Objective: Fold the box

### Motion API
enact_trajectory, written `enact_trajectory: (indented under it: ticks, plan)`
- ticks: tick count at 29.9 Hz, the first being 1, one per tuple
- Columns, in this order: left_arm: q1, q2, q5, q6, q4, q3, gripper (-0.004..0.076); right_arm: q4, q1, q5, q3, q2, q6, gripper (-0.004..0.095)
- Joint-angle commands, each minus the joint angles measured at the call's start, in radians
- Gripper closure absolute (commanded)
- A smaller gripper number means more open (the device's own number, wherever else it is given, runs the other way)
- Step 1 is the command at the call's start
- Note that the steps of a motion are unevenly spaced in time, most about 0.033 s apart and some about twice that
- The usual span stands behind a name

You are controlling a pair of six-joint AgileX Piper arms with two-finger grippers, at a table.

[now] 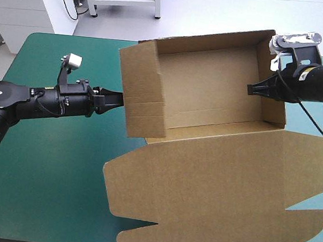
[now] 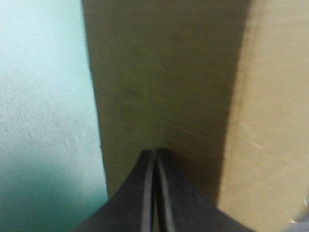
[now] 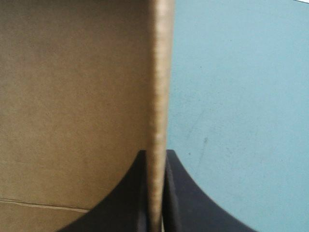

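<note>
Box [image 1: 211, 88] centre-right on table [image 1: 47, 161], tray at far side, lid [image 1: 218, 185] flat toward near edge. Left gripper [image 1: 117, 100] closed, empty, tip against outside of left wall [image 1: 144, 90]. Right gripper [image 1: 251, 89] clamped on right wall [image 1: 274, 112]. Your risks: left push skids box or buckles wall; right clamp slips, wall drops. Tray long axis left-right, right end skewed farther; opening up

Brown box [image 1: 212, 184]: corrugated board, matt, papery face with faint ribbing. The edge held in the right claw [image 3: 155, 157] is paler and slightly fuzzy. Teal-green tabletop cover [image 1: 42, 160]: matt, finely grained, a few light scuff marks. Left claw [image 2: 154, 153], fingers [image 2: 135, 203]: black, smooth, dull sheen, plastic- or rubber-like.
</note>
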Motion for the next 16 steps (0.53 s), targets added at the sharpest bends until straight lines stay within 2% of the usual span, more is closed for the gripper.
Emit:
enact_trajectory:
  ticks: [1, 7, 9, 11, 16]
  plan:
    - [-0.019, -0.04, -0.01, 0.009, -0.098, -0.024, 0.0732, -0.011, -0.007, -0.052, -0.029, -0.026, 0.017, 0.0927]
    - [-0.023, -0.04, 0.005, 0.021, -0.093, -0.024, 0.0731, -0.013, -0.007, -0.048, -0.029, -0.026, 0.017, 0.0927]
    - [-0.023, -0.04, 0.005, 0.028, -0.085, -0.024, 0.0705, -0.013, -0.007, -0.045, -0.029, -0.026, 0.017, 0.0927]
    - [-0.023, -0.04, 0.024, 0.064, -0.084, -0.024, 0.0619, -0.013, -0.007, -0.045, -0.029, -0.026, 0.017, 0.0927]
    - [-0.023, -0.04, 0.089, 0.069, -0.114, -0.024, 0.0299, -0.02, -0.007, -0.045, -0.029, -0.026, 0.015, 0.0927]
